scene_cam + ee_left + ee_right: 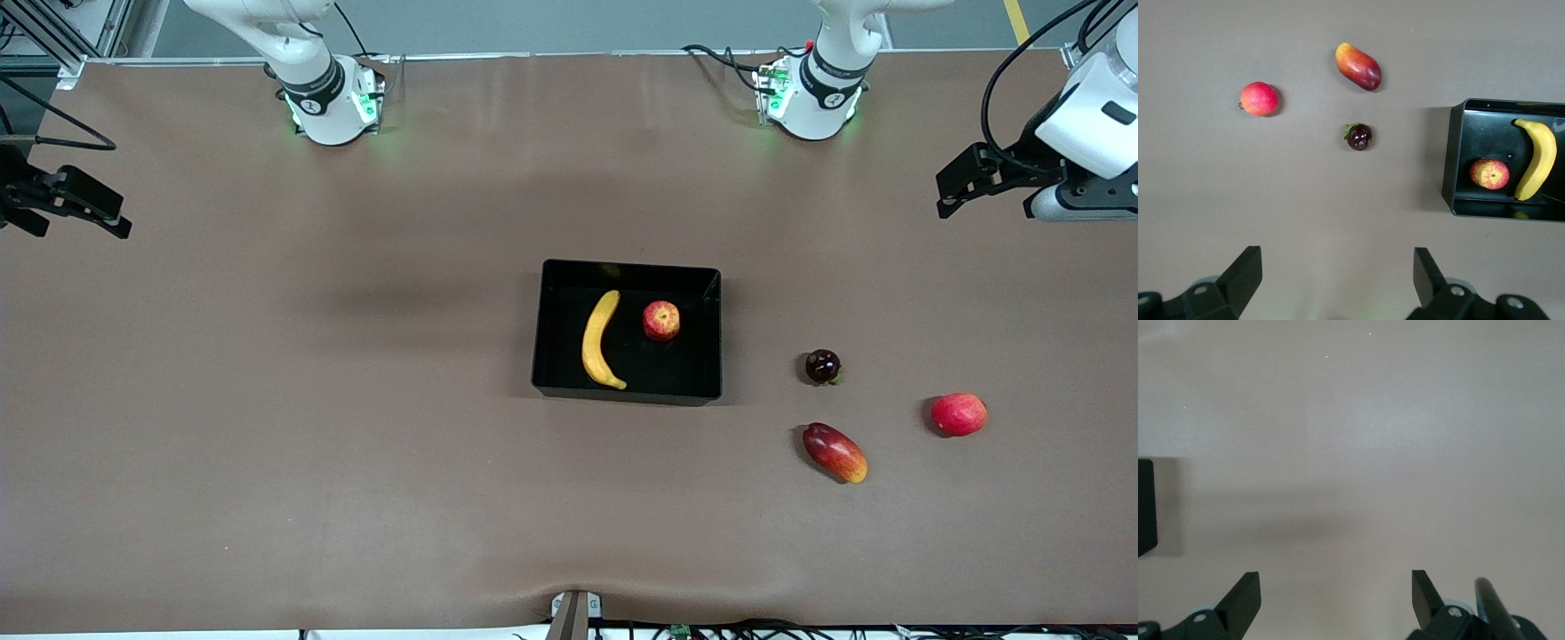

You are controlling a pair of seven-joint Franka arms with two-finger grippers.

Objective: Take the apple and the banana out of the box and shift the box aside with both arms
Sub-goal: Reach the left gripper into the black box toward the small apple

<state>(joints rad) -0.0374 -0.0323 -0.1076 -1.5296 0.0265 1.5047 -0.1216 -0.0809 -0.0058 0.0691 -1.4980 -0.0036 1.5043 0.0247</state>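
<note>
I saw the banana (601, 340) and apple (661, 321) lying in the box (627, 388). Both pincers hung spread and empty — left pincer (965, 185) and right pincer (76, 206) above the surface (267, 400) at its ends.

A robotics lab: two white robot arm bases (333, 102) with green status lights are bolted along one edge of a wide brown counter (267, 400), black cables (729, 62) trail from them, and aluminium framing (53, 36) stands at a corner.

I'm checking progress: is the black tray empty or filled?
Filled: the black tray holds the banana and the apple, lying side by side inside its walls.
</note>
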